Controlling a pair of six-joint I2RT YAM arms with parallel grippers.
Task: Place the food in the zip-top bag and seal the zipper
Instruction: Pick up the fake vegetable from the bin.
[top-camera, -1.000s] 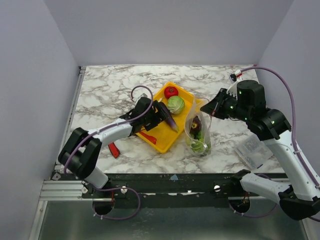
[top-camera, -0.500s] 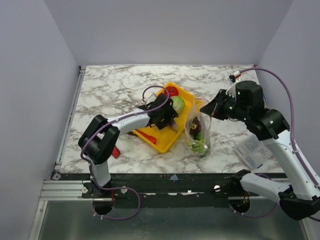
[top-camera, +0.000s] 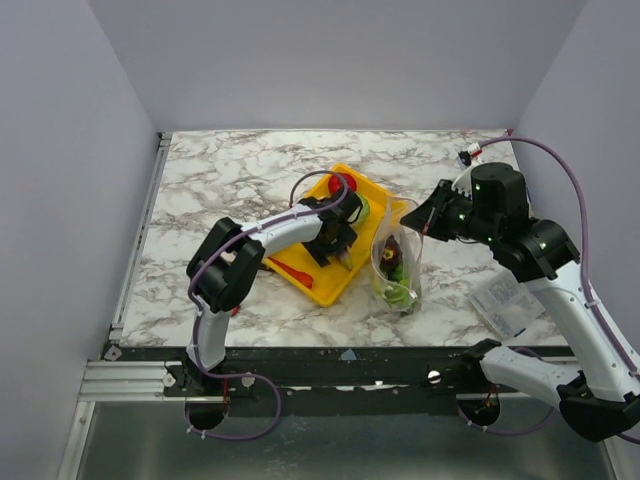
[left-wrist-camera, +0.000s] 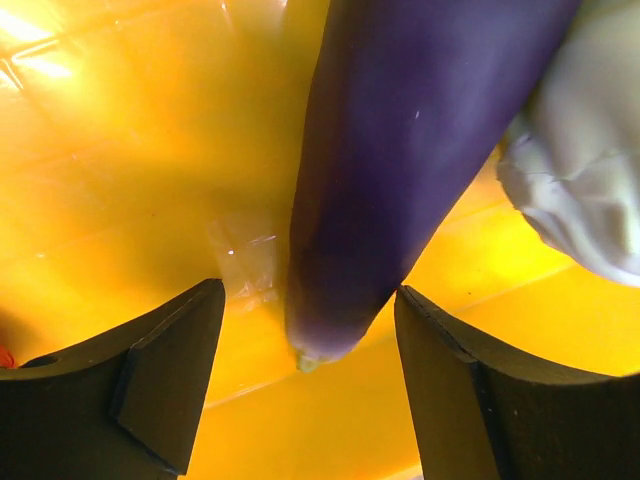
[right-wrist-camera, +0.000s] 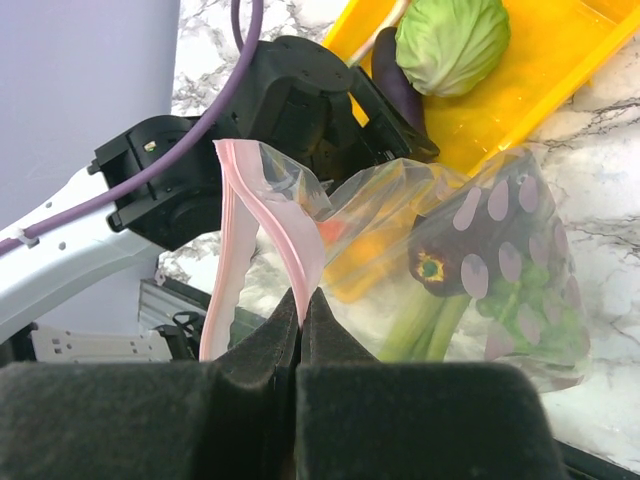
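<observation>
My left gripper (top-camera: 338, 240) is open, low over the yellow tray (top-camera: 322, 285). In the left wrist view its jaws (left-wrist-camera: 310, 380) stand on either side of the tip of a purple eggplant (left-wrist-camera: 400, 170) without touching it. A pale green cabbage (left-wrist-camera: 590, 180) lies just right of it. A red tomato (top-camera: 343, 182) sits at the tray's far end. My right gripper (right-wrist-camera: 303, 300) is shut on the pink zipper (right-wrist-camera: 300, 250) and holds the zip-top bag (right-wrist-camera: 500, 300) up and open. The bag holds another eggplant (right-wrist-camera: 440, 262) and green stalks (right-wrist-camera: 430, 330).
A red-handled tool (top-camera: 293, 272) lies at the tray's left side. A small clear packet (top-camera: 508, 303) lies on the marble table (top-camera: 230, 180) at the right. The cabbage (right-wrist-camera: 452, 42) and tray (right-wrist-camera: 560, 70) lie just beyond the bag mouth. Walls enclose the table.
My left arm has come down over the tray, and its gripper now sits over the eggplant beside the cabbage. My right gripper and the bag have stayed still.
</observation>
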